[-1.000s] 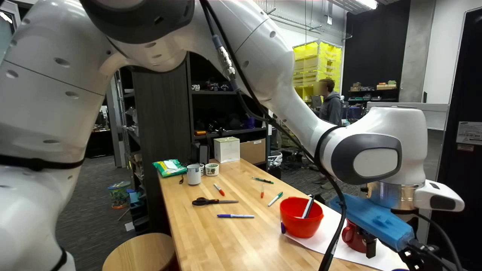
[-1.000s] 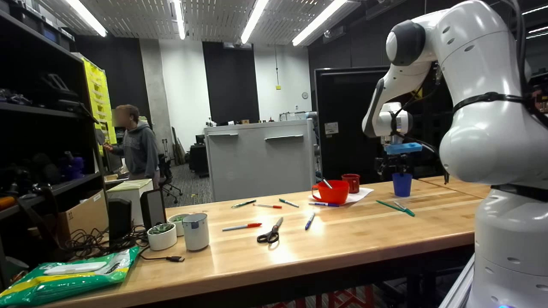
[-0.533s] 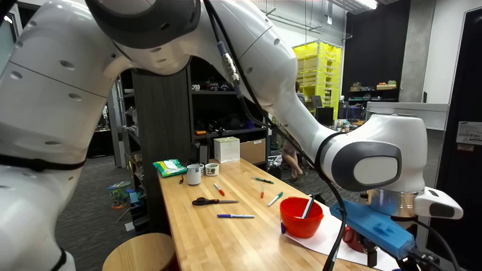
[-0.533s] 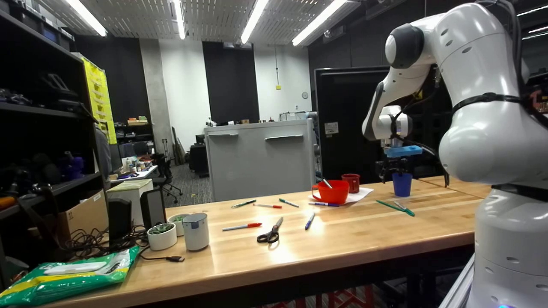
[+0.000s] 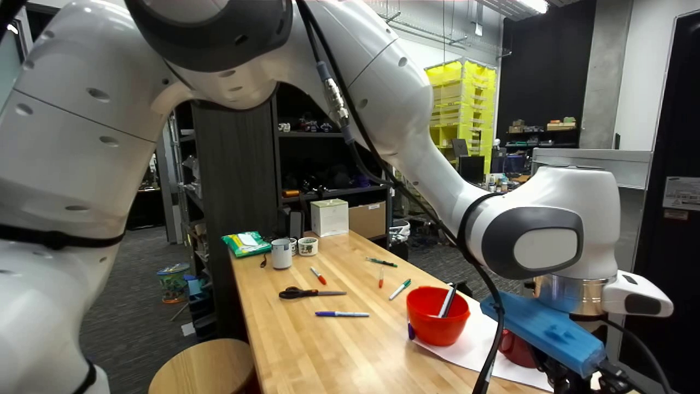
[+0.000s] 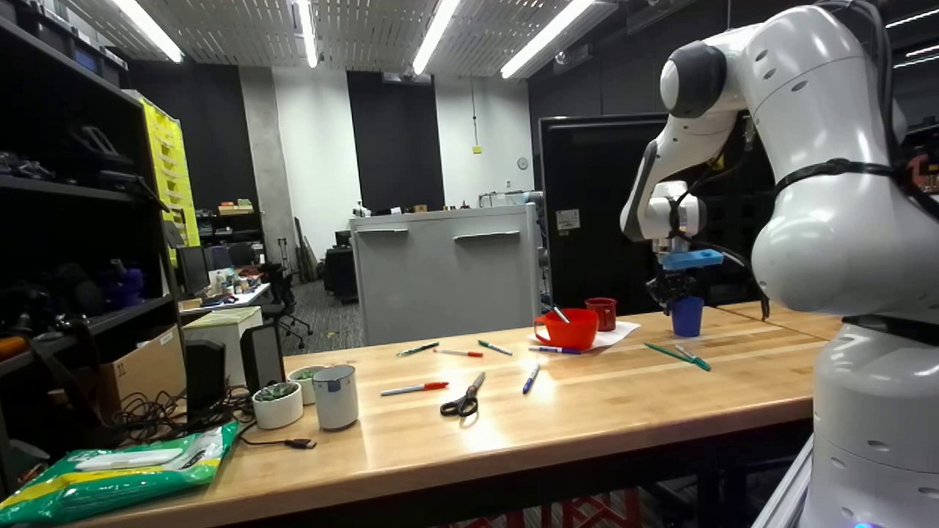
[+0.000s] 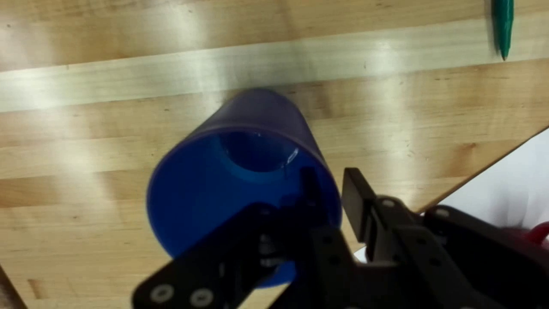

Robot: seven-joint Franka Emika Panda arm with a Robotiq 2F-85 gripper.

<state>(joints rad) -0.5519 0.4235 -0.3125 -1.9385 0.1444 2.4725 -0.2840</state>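
Note:
A blue cup stands on the wooden table near the robot's base. In the wrist view I look down into the cup, which appears empty. My gripper straddles the cup's rim: a dark finger is inside the cup, and the other finger's pad is outside, close to the wall. A gap still shows between the fingers, with the cup wall in it. Whether either pad touches the wall, I cannot tell. In an exterior view, fingertips and cup fall below the picture's edge.
A red mug and a larger orange-red cup holding a pen stand beside the gripper, on or by white paper. Green pens lie near the blue cup. Farther off are scissors, several markers and a grey mug.
The arm has come down a little, then stayed. My jaws have narrowed a lot around the rim. The blue cup has shifted slightly. A person in the background has left both exterior views.

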